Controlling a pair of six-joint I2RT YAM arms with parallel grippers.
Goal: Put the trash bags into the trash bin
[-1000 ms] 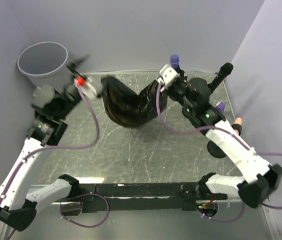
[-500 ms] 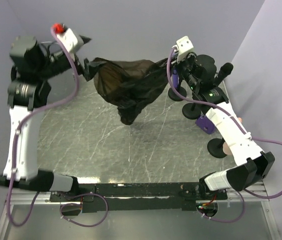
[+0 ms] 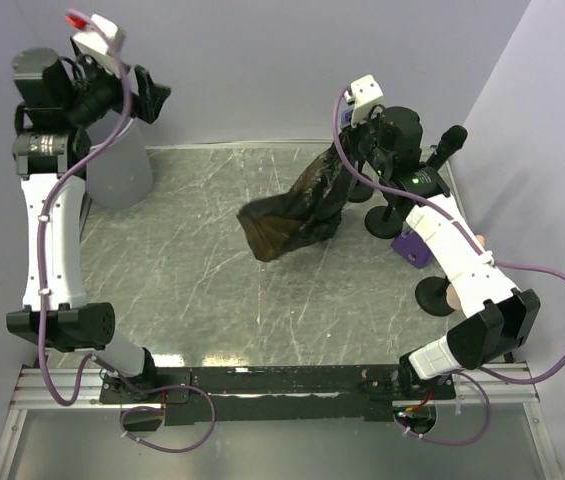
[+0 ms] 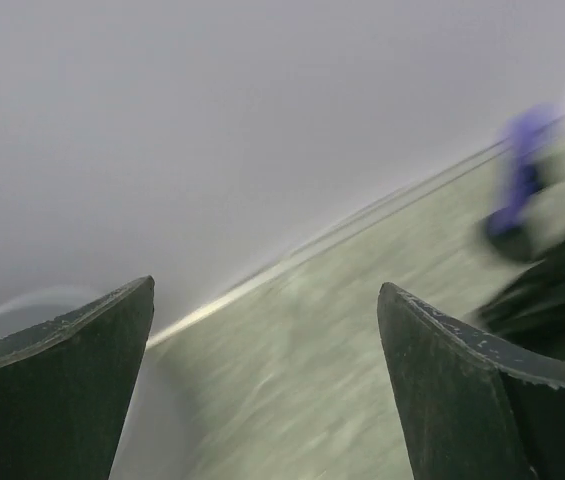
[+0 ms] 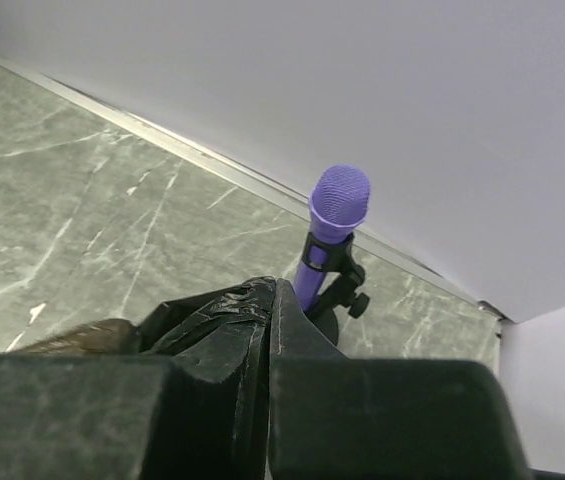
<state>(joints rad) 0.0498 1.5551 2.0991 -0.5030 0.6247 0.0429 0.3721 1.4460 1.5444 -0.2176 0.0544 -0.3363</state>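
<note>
A black trash bag [image 3: 292,215] hangs from my right gripper [image 3: 345,158], which is shut on its top edge; the bag's lower end sags toward the table. In the right wrist view the closed jaws [image 5: 277,290] pinch crumpled black film [image 5: 212,310]. My left gripper [image 3: 152,100] is open and empty, raised high at the back left above the light grey trash bin [image 3: 122,175], which the arm partly hides. In the blurred left wrist view the gripper [image 4: 267,290] has both fingers spread wide, with the bag [image 4: 552,295] at the right edge.
A purple microphone [image 5: 337,215] on a black stand stands just behind the right gripper. More stands and round bases [image 3: 434,295] and a black microphone [image 3: 449,143] crowd the right side. Grey walls close the back and both sides.
My left gripper has let go of the bag and swung up to the back left over the bin. The bag, earlier stretched between both grippers, now hangs from the right gripper alone.
</note>
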